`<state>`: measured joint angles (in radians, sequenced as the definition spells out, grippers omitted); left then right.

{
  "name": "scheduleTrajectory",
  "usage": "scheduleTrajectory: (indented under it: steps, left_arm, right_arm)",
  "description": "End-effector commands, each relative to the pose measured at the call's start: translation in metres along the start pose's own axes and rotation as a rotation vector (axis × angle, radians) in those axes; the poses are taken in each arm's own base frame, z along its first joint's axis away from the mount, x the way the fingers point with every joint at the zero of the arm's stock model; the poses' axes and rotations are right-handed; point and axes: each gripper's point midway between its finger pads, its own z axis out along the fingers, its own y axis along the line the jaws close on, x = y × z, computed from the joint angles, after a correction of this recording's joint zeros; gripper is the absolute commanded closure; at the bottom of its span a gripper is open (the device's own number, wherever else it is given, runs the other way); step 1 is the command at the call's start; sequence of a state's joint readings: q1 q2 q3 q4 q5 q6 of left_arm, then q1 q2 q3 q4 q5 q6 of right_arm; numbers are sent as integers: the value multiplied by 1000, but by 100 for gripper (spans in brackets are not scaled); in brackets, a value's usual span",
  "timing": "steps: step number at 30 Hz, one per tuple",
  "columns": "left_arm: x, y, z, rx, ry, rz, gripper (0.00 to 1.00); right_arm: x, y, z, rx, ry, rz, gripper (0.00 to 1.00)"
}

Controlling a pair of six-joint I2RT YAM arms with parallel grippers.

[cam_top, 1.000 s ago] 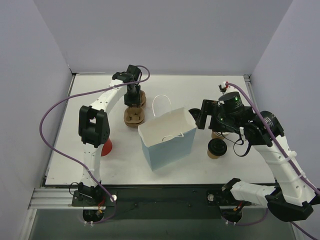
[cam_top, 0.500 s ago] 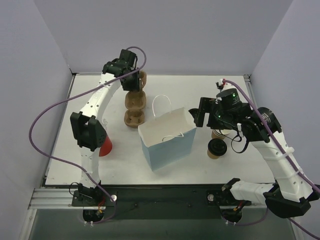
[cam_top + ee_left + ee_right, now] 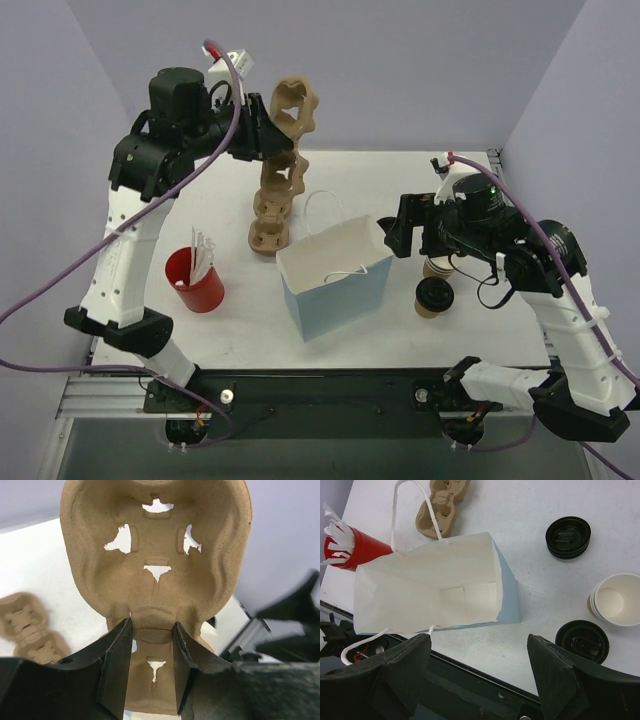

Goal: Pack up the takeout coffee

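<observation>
The lidded cup (image 3: 434, 297) stands on the table (image 3: 380, 180) at lower right of the overhead view, just right of the bag (image 3: 340, 290). The red cup (image 3: 195, 282) stands at left, well apart from the bag, with white paper-wrapped sticks poking out of it.

The left tool (image 3: 151, 650) is clamped on the narrow waist of a tray (image 3: 155, 555) and holds it high at upper centre, above the spare trays (image 3: 268, 236). The right tool (image 3: 477, 640) is spread wide and empty, and hangs just right of the bag's open mouth.

In the right wrist view, a loose lid (image 3: 568, 536) lies at upper right and a stack of open cups (image 3: 615, 600) stands at the right edge.

Both cups look light and thin-walled, so a hard squeeze would likely dent them. The black lid looks slick and may pop off if pinched. Whether the lidded cup is full cannot be told, so it is best kept upright. The best hold is probably across the paper wall just below the lid rim, with gentle pressure. The red cup could be gripped mid-wall, clear of the sticks.

No brand or writing is readable, and the lid's raised marks are too small to make out.
</observation>
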<state>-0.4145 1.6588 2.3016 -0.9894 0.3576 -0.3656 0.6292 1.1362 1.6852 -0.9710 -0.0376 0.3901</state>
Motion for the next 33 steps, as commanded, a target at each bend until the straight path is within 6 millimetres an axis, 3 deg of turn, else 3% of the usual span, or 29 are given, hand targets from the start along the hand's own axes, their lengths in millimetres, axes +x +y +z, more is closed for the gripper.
scheduleTrajectory:
  steps: [1,8,10,14,20,33]
  left_arm:
    - [15,-68,-34,250,16,156,69]
    - [84,-98,-41,283,233,249,69]
    - [93,-93,-37,234,264,284,69]
    - [117,-105,-29,247,333,351,69]
    - [139,-98,-8,189,400,425,69]
    - [160,-81,22,113,434,555,70]
  right_arm:
    - [-10,10,-17,-73,-64,-53,20]
    - [-17,6,-30,-76,-134,-84,20]
    - [-19,4,-35,-74,-154,-95,20]
    - [-17,0,-43,-69,-176,-103,20]
    - [-7,-7,-49,-60,-185,-104,20]
    - [-3,-10,-55,-64,-200,-111,20]
